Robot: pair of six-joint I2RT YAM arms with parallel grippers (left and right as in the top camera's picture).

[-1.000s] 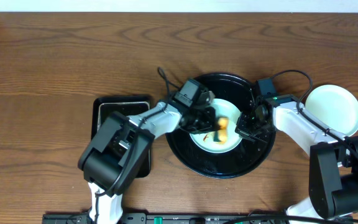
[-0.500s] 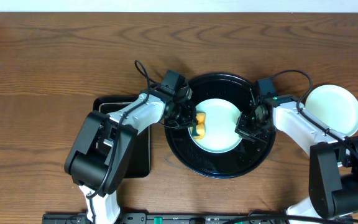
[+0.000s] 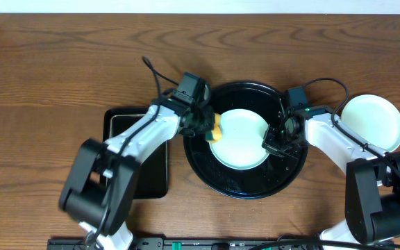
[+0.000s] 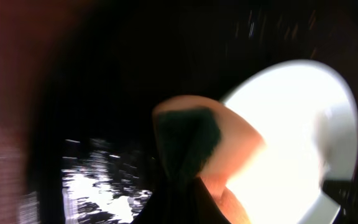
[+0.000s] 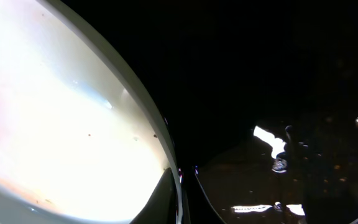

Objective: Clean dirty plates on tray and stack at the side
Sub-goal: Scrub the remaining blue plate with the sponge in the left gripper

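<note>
Plate (image 3: 240, 139) in tray (image 3: 245, 184) looks clean, not yet stacked — left gripper (image 3: 210, 128) clamps sponge (image 3: 216, 130) at its edge, right gripper (image 3: 273, 142) pinches its rim; second plate (image 3: 373, 121) sits aside.

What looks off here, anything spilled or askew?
Nothing spilled, broken or askew. The pale mint round plate sits in the glossy round black tray, right gripper shut on its right rim, left gripper holding the yellow sponge at its left edge. Only nit: tiny dark specks near the plate's rim.
</note>
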